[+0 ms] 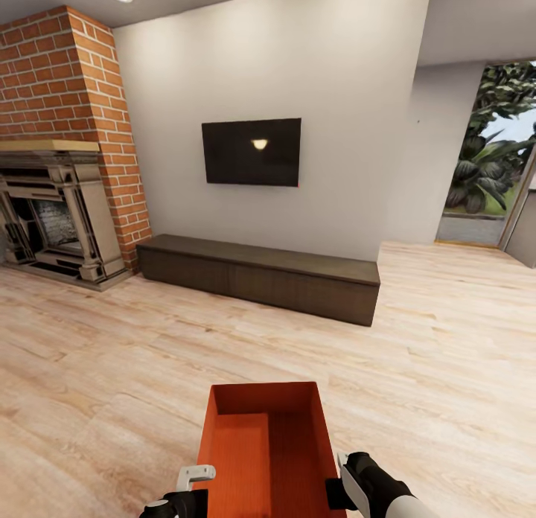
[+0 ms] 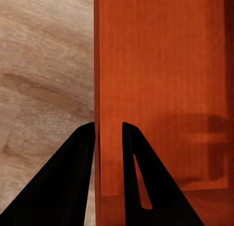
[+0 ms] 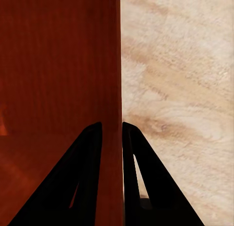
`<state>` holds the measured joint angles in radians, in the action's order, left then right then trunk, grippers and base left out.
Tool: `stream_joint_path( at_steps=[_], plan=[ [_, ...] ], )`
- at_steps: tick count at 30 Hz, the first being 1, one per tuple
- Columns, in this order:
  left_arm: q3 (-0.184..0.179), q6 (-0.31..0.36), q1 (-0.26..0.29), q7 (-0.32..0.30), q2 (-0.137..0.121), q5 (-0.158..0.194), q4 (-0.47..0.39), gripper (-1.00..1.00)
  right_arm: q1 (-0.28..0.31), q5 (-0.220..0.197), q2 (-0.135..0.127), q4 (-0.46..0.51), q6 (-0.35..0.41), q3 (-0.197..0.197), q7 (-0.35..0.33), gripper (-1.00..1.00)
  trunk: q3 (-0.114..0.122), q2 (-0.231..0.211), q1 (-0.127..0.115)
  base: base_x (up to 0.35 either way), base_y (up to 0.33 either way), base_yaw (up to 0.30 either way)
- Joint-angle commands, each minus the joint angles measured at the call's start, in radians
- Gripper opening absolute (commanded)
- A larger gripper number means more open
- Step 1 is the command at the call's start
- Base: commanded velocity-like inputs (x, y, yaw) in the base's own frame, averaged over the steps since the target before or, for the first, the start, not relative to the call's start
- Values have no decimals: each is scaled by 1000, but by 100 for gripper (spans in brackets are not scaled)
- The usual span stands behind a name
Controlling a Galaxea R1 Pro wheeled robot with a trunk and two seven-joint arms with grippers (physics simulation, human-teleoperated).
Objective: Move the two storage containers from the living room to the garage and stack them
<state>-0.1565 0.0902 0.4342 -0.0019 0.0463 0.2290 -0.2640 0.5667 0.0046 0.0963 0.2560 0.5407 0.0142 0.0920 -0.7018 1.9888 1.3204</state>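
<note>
Holding the storage container (image 1: 266, 449) low in front of me over the light wood-plank floor (image 1: 447, 369), I have its long axis running straight ahead, toward the long dark cabinet (image 1: 260, 274). My left gripper (image 2: 108, 133) pinches its left side wall, one finger inside, one outside; my right gripper (image 3: 112, 133) pinches the right wall likewise. I judge both arms equally placed for carrying it on to the garage.

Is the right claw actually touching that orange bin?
Touching. The right wrist view shows the right gripper straddling the storage container's wall, both fingers pressed against it.
</note>
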Motion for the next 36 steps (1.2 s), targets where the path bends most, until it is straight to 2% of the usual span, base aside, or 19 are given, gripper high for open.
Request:
stream_joint_path(
  at_steps=[1, 33, 36],
  plan=[
    [-19, 16, 0, 5, -2, 19, 1, -100, 1, 0, -1, 5, 4, -26, 5, -100, 2, -7, -4, 0, 0, 0],
    [-18, 0, -1, 0, -3, 22, 5, -100, 1, 1, -2, 3, 4, -25, 5, -100, 102, -231, -127, 0, 0, 0],
    [-18, -1, 0, 0, -3, 24, 4, -100, 1, 1, -2, 3, 4, -24, 5, -100, 102, -231, -127, 0, 0, 0]
  ],
)
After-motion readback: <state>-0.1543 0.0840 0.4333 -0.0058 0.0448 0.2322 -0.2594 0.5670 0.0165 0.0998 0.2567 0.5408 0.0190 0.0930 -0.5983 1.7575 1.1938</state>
